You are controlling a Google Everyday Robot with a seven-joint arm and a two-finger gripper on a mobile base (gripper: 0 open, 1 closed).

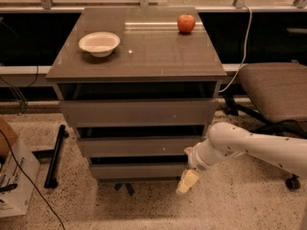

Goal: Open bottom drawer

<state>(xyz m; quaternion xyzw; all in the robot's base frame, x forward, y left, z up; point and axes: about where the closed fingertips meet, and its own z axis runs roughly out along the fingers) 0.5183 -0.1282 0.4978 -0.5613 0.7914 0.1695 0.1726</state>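
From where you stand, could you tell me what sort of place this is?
Probably an office or lab: a grey-brown three-drawer cabinet, a padded office chair, a speckled floor. The pale claw hangs at the right end of the bottom drawer.

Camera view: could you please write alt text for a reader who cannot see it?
The robot's gripper sits at the right end of the bottom drawer of a grey-brown cabinet. A white bowl and a red apple rest on top.
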